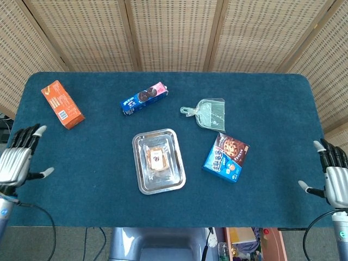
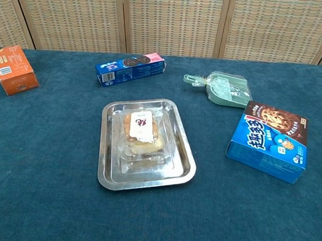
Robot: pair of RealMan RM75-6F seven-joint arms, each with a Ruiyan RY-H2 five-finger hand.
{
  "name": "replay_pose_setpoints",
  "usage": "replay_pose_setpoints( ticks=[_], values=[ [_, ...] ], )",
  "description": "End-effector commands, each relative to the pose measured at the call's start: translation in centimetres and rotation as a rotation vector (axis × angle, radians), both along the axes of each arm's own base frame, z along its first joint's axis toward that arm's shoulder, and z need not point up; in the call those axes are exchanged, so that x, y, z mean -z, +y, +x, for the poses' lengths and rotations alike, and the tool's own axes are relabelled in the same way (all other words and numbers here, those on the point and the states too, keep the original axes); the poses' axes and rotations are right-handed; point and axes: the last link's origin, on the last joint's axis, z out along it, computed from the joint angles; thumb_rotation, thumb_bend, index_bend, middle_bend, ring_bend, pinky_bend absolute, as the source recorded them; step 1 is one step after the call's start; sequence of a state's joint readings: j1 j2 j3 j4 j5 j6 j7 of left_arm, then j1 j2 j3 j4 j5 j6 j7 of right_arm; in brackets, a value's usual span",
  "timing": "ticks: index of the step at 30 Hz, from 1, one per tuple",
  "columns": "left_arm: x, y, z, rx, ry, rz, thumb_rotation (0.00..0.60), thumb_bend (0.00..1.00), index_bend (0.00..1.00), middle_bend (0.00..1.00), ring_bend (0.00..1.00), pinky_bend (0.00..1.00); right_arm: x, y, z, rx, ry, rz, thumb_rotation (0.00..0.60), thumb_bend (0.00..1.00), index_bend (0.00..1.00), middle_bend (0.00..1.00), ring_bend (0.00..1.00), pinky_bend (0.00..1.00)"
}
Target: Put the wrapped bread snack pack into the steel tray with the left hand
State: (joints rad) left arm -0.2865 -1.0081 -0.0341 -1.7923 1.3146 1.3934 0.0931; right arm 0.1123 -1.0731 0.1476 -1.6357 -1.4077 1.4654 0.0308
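The wrapped bread snack pack (image 1: 157, 159) (image 2: 140, 132) lies inside the steel tray (image 1: 142, 185) (image 2: 184, 164) near the table's middle, in clear wrap with a white label. My left hand (image 1: 17, 159) hangs at the far left over the table's edge, fingers spread and holding nothing. At the far right edge my right hand (image 1: 333, 173) is likewise open and empty. Neither hand appears in the chest view.
An orange box (image 1: 62, 104) (image 2: 12, 70) sits at the back left. A blue and pink cookie pack (image 1: 144, 98) (image 2: 130, 69) lies behind the tray. A green dustpan (image 1: 206, 113) (image 2: 222, 88) and a blue cookie box (image 1: 227, 156) (image 2: 268, 140) are to the right.
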Motion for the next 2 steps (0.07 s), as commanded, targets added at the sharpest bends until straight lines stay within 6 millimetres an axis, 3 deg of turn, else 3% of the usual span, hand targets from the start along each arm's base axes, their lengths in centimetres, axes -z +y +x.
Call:
replay_pose_setpoints(
  ticks=[1,2],
  values=[
    [-0.03,-2.31,-0.86,-0.009,-0.017,0.003,0.600,0.00,0.00,0.00,0.00,0.00,0.05,0.02,-0.01,0.002,0.000,0.000,0.600,0.00,0.00,0.00,0.00,0.00],
    [0.02,-2.38,-0.89,-0.006,-0.019,0.004,0.600,0.00,0.00,0.00,0.00,0.00,0.05,0.02,-0.02,0.003,0.001,0.000,0.600,0.00,0.00,0.00,0.00,0.00]
  ],
)
